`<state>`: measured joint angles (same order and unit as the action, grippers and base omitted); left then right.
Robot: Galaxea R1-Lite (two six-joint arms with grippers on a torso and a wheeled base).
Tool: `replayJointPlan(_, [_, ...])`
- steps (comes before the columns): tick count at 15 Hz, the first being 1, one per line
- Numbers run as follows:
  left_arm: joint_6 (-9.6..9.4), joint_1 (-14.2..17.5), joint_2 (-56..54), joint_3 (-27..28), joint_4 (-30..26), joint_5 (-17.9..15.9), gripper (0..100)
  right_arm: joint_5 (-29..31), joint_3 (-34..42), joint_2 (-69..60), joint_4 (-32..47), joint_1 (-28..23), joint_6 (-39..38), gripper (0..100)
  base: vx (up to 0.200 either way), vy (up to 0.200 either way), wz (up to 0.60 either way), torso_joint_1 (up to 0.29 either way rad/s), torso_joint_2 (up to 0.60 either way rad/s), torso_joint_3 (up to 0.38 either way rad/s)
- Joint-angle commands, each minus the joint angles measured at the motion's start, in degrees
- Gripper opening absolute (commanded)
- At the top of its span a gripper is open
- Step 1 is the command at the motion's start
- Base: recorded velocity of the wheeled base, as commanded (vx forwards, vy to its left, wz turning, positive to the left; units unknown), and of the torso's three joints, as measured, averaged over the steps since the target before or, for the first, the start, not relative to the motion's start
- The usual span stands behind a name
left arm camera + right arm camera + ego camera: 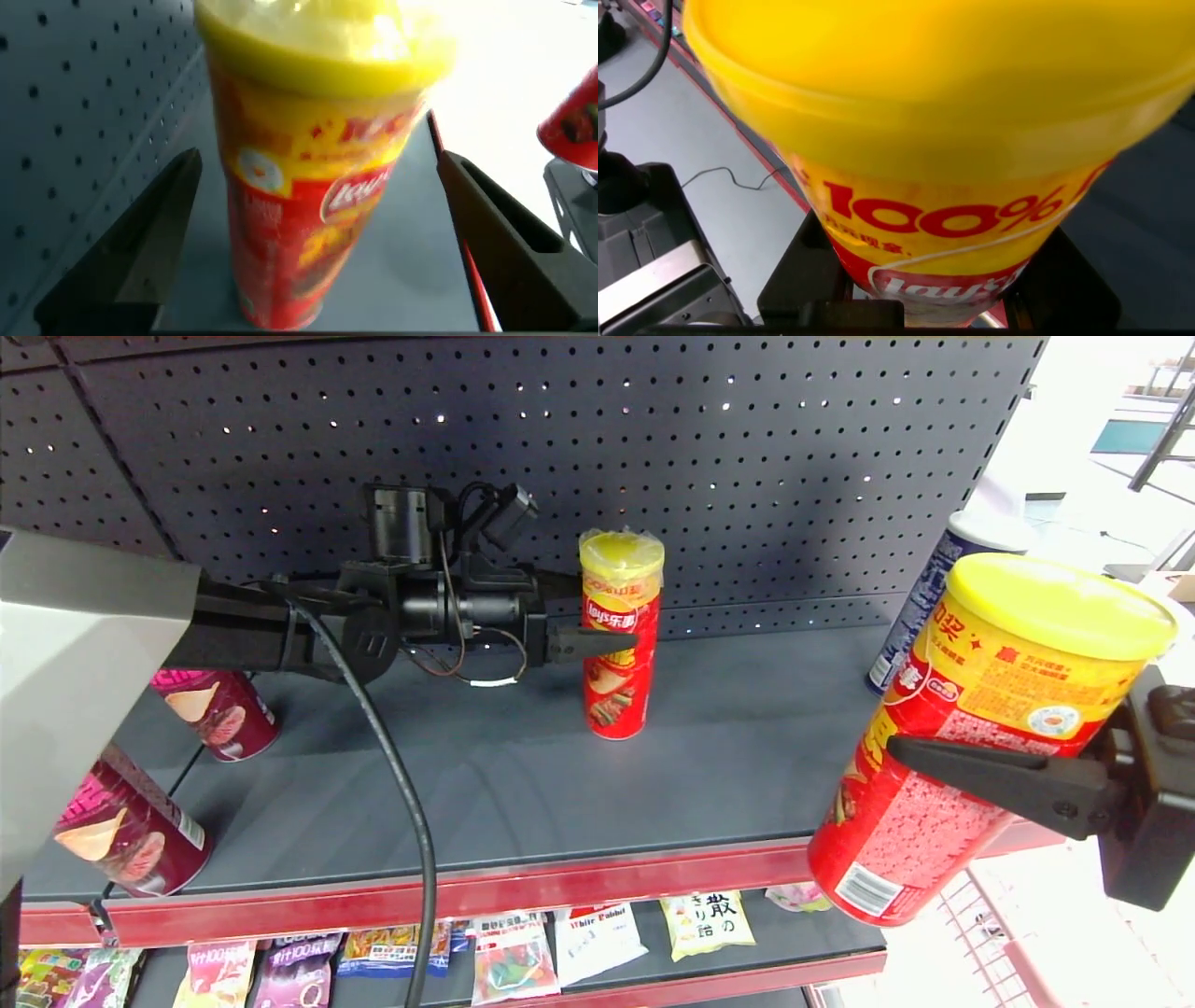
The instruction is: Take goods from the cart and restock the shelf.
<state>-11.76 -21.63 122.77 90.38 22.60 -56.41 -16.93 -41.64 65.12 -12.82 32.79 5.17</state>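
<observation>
Red-walled, yellow-lidded crisp tubes, two in number, are the goods in play. You find the standing red can point(620, 644) upright on the grey shelf deck point(728, 775), set towards the back near the perforated back panel point(653, 439); its wall carries printed crisps and a logo band. Your left gripper point(611, 613) brackets this can with its jaws spread wide. The left wrist view shows a gap between each of the fingers point(149, 243) and the can, so nothing is gripped. Your right gripper point(920, 709) is clamped on the tilted red can point(1008, 709), which hangs in the air just off the deck's right front corner with its lid leaning to the right; the red wire cart point(990, 933) shows beneath it in the head view. Other stock on the deck counts three: a rear magenta can point(219, 709) and a front magenta can point(131, 831) at the left, and one blue can point(920, 607) with a white lid at the right rear. A row of snack packets point(509, 957) lies on the shelf below.
</observation>
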Motion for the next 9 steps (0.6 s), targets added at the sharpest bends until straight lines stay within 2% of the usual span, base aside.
replayJointPlan(1, [0.07,-0.8,2.1,2.3,0.1,-0.3,100,0.0,0.0,0.1,0.0,-0.1,0.0,0,0.000,0.000,0.00,0.000,0.00,0.000])
replayJointPlan(3, [0.07,-1.9,2.5,2.6,0.1,-0.3,100,0.0,0.0,0.2,0.0,-0.1,0.0,0,0.000,0.000,0.00,0.000,0.00,0.000])
replayJointPlan(4, [0.07,-2.6,3.0,3.6,0.1,-0.3,0,0.0,0.0,0.3,0.0,-0.1,0.0,0,0.000,0.000,0.00,0.000,0.00,0.000])
replayJointPlan(9, [0.69,-2.7,3.2,4.1,0.2,0.2,0,0.0,0.2,0.1,0.0,-0.9,0.0,0,0.000,0.000,0.00,0.000,0.00,0.000])
